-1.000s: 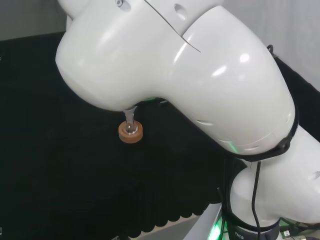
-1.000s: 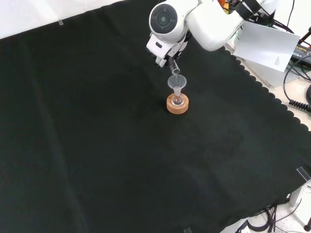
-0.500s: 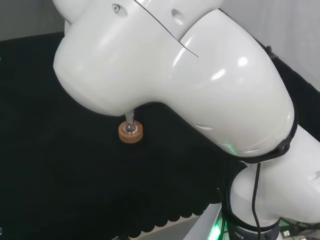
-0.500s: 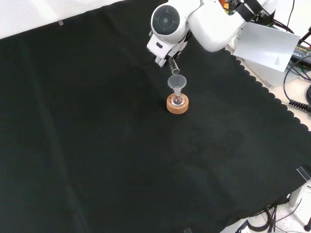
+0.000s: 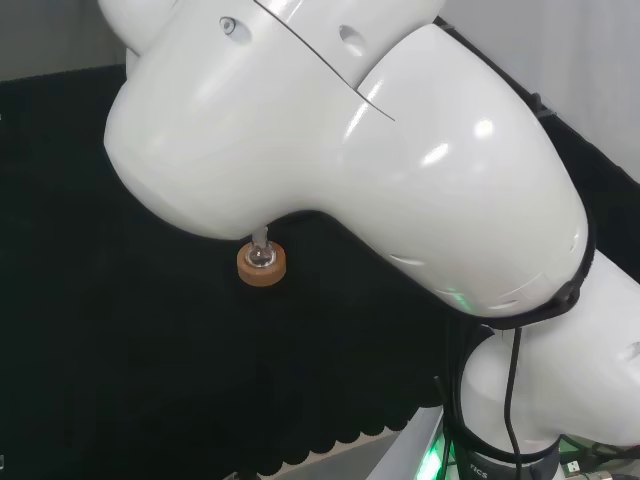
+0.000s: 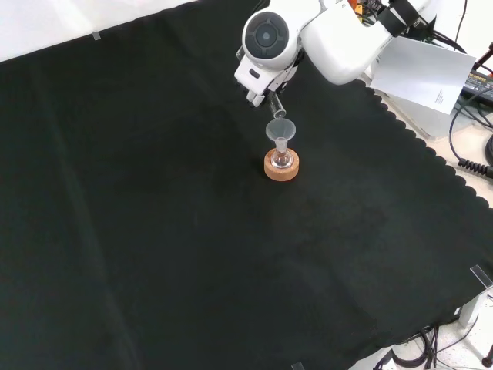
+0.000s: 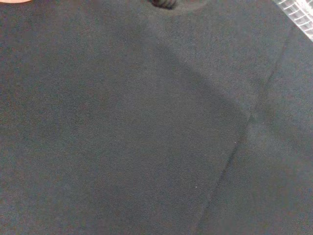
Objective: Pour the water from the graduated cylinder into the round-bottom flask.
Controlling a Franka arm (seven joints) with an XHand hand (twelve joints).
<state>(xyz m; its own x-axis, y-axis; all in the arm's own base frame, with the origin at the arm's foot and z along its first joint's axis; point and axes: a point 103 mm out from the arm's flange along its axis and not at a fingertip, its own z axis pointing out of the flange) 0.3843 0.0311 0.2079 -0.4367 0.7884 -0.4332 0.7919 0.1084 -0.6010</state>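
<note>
Fingers point(image 6: 253, 95) round tilted graduated cylinder point(image 6: 276, 102)

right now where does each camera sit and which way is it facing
Head view: behind and above the arm's base, looking over the big white arm link at the cork stand with the flask on it.
Front view: opposite the arm, looking down on the black cloth; the arm enters from the top, above the funnel.
Wrist view: looks at the cloth close up.
Head and front views share the cork stand.
</note>
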